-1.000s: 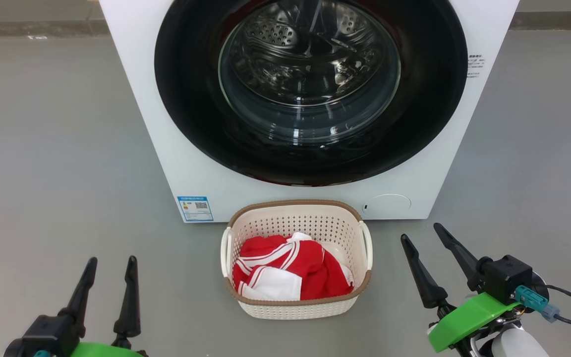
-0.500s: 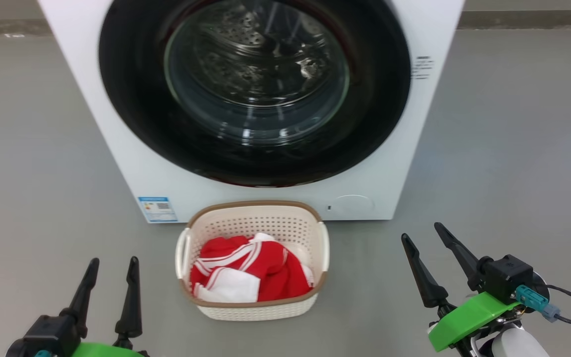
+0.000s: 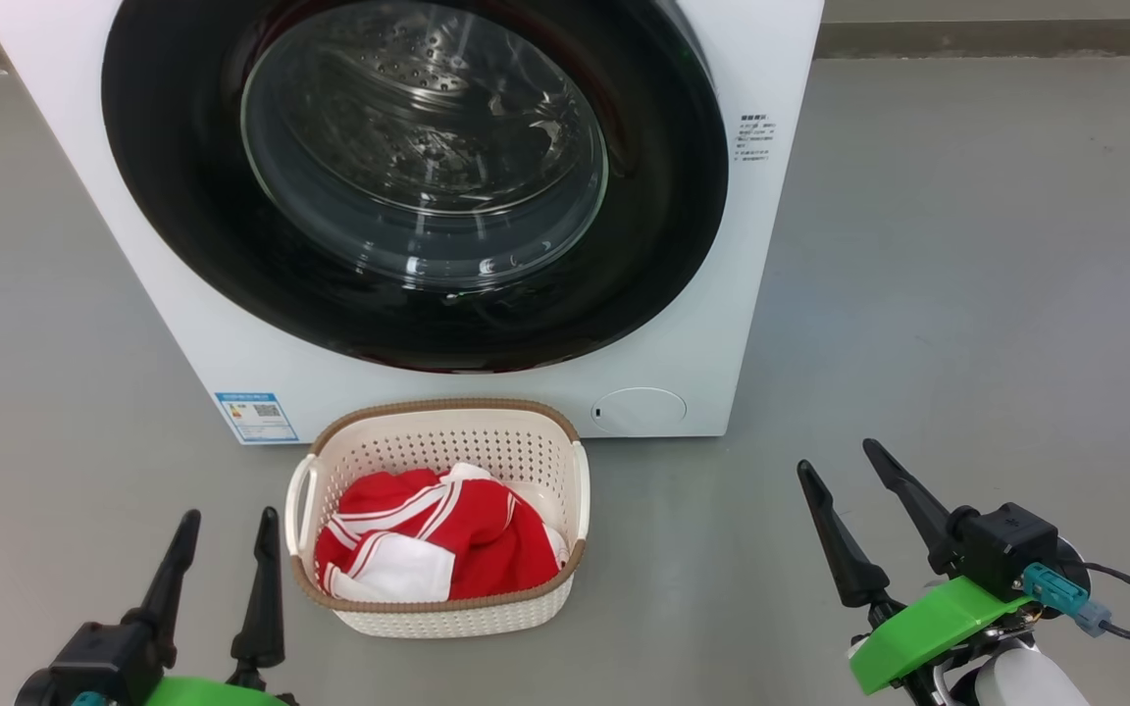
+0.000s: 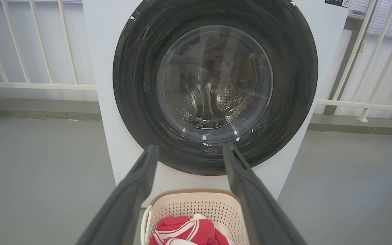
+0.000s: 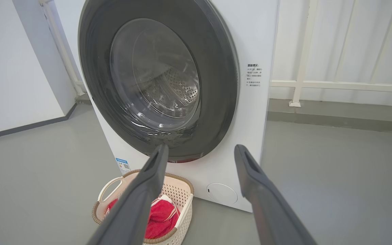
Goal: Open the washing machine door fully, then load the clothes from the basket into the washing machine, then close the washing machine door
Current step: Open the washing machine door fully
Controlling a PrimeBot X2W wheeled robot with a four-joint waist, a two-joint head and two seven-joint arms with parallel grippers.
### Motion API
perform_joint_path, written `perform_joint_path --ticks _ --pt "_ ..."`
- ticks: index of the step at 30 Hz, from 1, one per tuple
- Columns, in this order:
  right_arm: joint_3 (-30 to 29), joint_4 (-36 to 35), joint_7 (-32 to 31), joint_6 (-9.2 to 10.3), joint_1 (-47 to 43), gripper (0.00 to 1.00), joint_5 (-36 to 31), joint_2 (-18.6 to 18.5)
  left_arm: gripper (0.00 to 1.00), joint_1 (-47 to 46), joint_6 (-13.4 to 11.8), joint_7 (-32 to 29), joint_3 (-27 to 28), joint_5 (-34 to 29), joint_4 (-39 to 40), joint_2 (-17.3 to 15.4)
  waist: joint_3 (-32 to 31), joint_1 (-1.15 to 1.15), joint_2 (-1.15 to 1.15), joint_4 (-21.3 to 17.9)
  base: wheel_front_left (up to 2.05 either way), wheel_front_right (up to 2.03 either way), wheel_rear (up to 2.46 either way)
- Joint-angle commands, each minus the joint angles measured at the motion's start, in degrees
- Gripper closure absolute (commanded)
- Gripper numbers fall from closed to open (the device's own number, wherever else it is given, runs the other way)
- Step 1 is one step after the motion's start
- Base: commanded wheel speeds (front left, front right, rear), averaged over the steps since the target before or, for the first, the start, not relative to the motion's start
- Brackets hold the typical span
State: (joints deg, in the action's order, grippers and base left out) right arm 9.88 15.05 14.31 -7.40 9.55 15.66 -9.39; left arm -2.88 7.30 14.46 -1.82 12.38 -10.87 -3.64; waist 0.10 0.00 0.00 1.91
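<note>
The washing machine door [image 3: 415,181] is shut; the basket [image 3: 442,404] holding the clothes [image 3: 437,534] stands just before the washing machine [image 3: 702,324]. Short of it, the left claw [image 3: 231,514] and right claw [image 3: 837,458] gape wide and empty. All 3 steps apparently remain.

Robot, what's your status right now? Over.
Both open and empty: left gripper, right gripper. Round door shut. Red clothes in basket before the washing machine. Basket between grippers and door.
</note>
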Motion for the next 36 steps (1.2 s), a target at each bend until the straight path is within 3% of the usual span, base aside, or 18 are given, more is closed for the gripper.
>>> perform_joint_path --ticks 1,36 --pt "1.01 -1.54 0.69 -0.09 2.25 0.0 -0.03 -0.15 0.0 -2.67 0.19 0.54 1.76 0.47 1.1 -1.22 0.01 0.0 0.0 0.04 0.0 0.0 0.0" --pt "0.17 -1.84 0.69 -0.09 3.6 0.0 0.52 -0.78 0.0 -2.81 0.19 0.54 1.75 0.95 1.78 -1.17 1.58 0.0 0.0 0.72 0.0 0.0 0.0"
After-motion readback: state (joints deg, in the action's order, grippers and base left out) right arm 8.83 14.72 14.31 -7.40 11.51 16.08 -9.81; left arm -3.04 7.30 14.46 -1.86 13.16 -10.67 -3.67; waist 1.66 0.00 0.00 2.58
